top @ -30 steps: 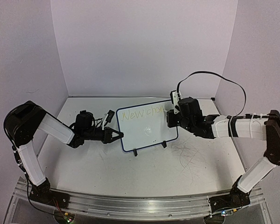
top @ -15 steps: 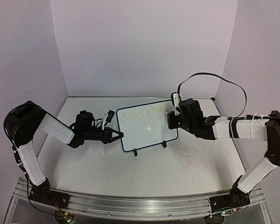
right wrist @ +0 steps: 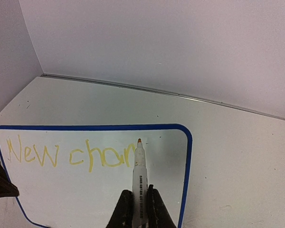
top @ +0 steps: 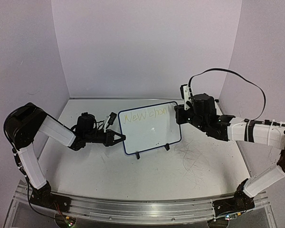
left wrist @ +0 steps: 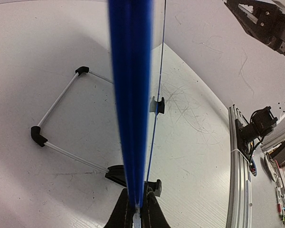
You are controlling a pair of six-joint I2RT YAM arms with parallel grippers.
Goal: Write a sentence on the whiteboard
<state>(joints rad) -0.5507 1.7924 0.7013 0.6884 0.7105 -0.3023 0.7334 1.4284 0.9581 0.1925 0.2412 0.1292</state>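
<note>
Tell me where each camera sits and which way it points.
Top external: above and behind the robot, looking down at the board; left arm and right arm show.
Left wrist: on the left arm, looking along the board's blue edge; left end effector shut on it.
Right wrist: on the right arm, facing the board's front and sentence; right end effector holds a marker.
Shared: top and right wrist both show the sentence.

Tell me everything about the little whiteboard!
The whiteboard is a small white rectangle with a thin blue, round-cornered frame. It stands propped up on two black feet on the table. Yellow lettering reading "New chan" runs along its top. The left gripper is shut on its left edge.
</note>
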